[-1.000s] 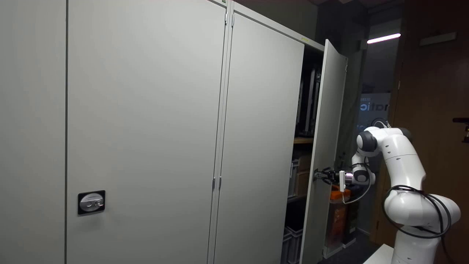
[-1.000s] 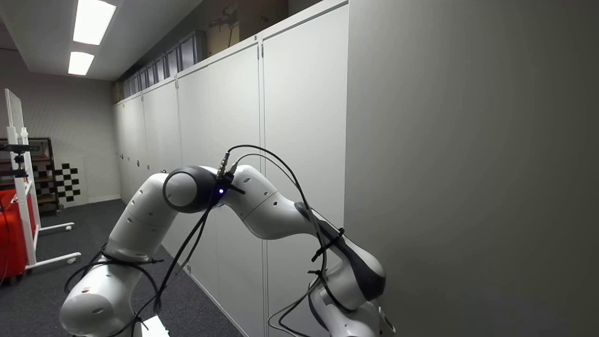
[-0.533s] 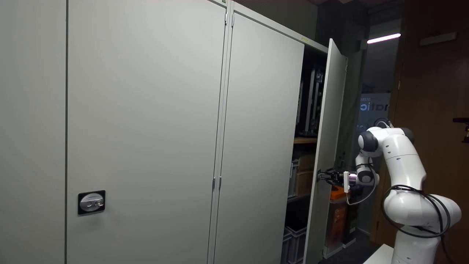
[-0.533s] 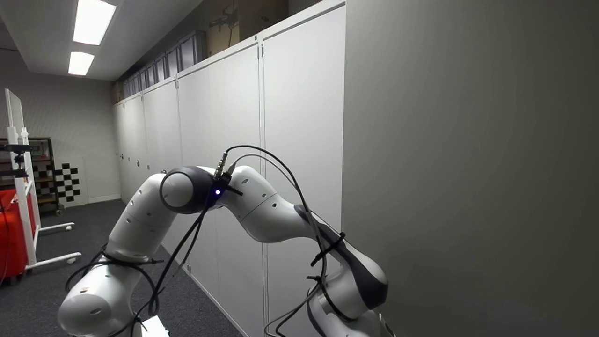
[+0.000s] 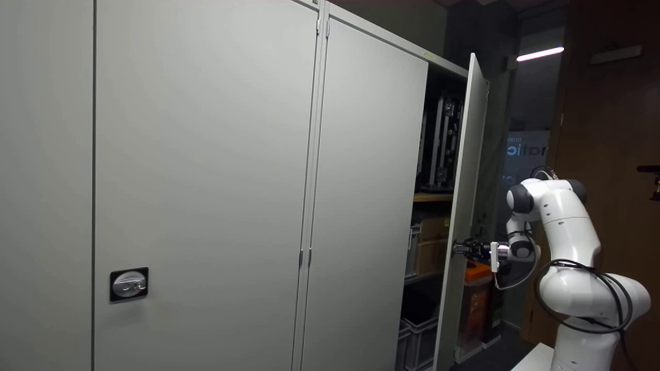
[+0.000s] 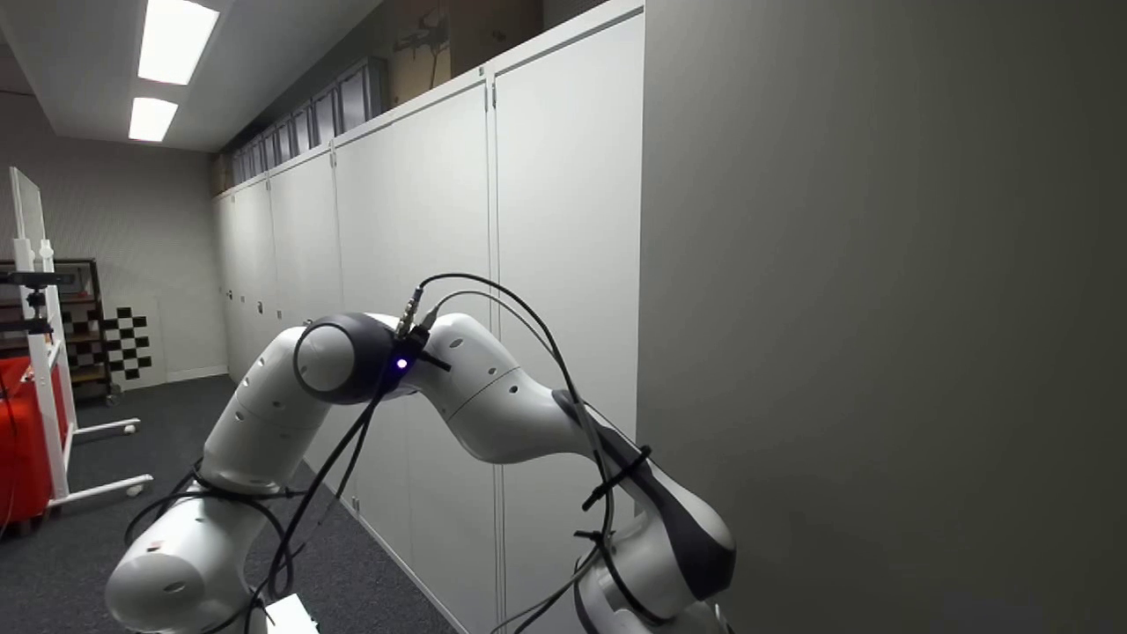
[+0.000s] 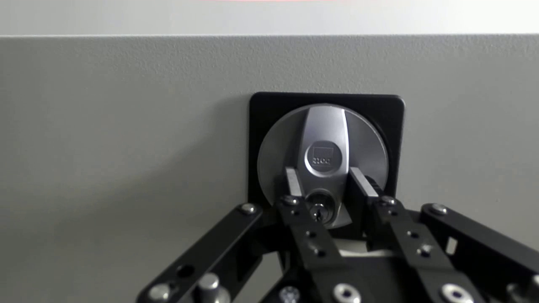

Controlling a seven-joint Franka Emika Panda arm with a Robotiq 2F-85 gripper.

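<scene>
door (image 5: 466, 175), in an exterior view: ajar, hinged at its far side; a wooden shelf (image 5: 432, 198) and grey crates (image 5: 422, 345) show in the gap.
gripper (image 5: 459, 248): at the outer face of the door, just beside its free edge; grasp too small to read from here.
swing: if the door is moved, an arc about the hinged side should serve best, the gripper turning with the face so the hold does not twist.
bin (image 5: 477, 309): below the gripper in this line of sight; true clearance cannot be told, so travel with care.
arm (image 6: 506, 423), in an exterior view: bent alongside the broad face of the door, which fills the right side; gripper not visible, hold not checkable.
cables (image 6: 607, 511): strapped along the arm, looping near the door; slow, even motion should avoid a snag.
handle (image 7: 323, 134), in the wrist view: on a black plate (image 7: 269, 103) fixed to the door near its edge, bar at right angles to that edge.
pads (image 7: 294, 183): grasping the handle, one on each flank, near its keyhole (image 7: 318, 213).
squeeze: firm, even pressure seems right; watch for slip on the smooth-looking metal.
</scene>
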